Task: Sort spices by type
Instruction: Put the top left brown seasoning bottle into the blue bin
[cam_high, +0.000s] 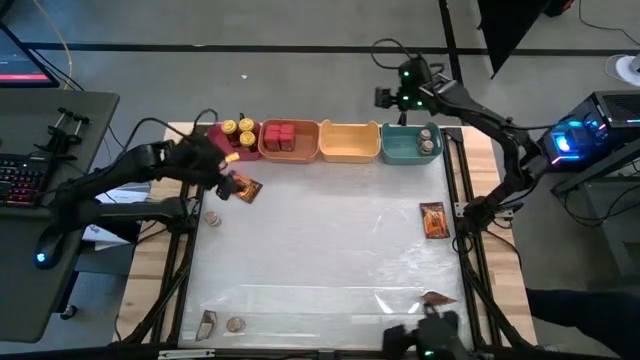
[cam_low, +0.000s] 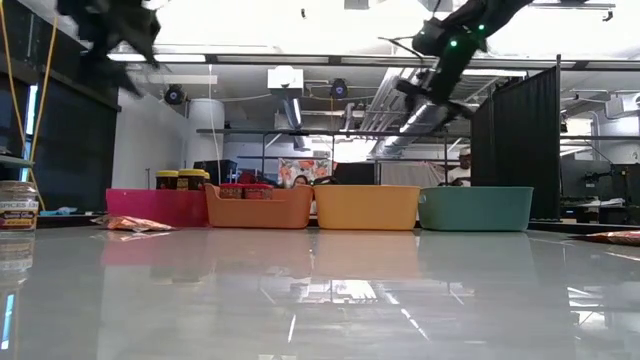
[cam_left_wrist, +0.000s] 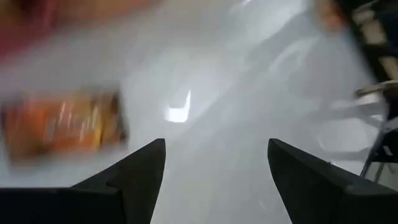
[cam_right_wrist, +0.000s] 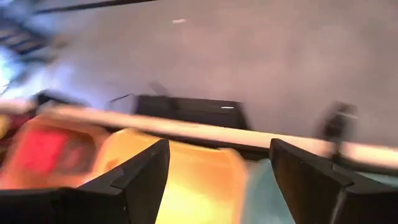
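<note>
Left gripper (cam_high: 222, 172) is spread wide and empty, hovering with a foil packet (cam_high: 243, 188) just at its 4 o'clock. Right gripper (cam_high: 398, 97) is also wide with nothing in it, up above the teal bin (cam_high: 404, 148). Risk as I see it: that flat orange-brown packet lies flush on the slick table (cam_high: 330, 260), so the fingers could skid over it.

Three yellow-lidded jars (cam_high: 238, 133) stand in the pink bin, red boxes (cam_high: 280, 136) in the orange one, grey-lidded jars (cam_high: 429, 140) in the teal one under the right fingers, one foil packet (cam_high: 243, 188) lies flat just beside the left fingers (cam_left_wrist: 134, 180), another packet (cam_high: 433, 219) far from both.
</note>
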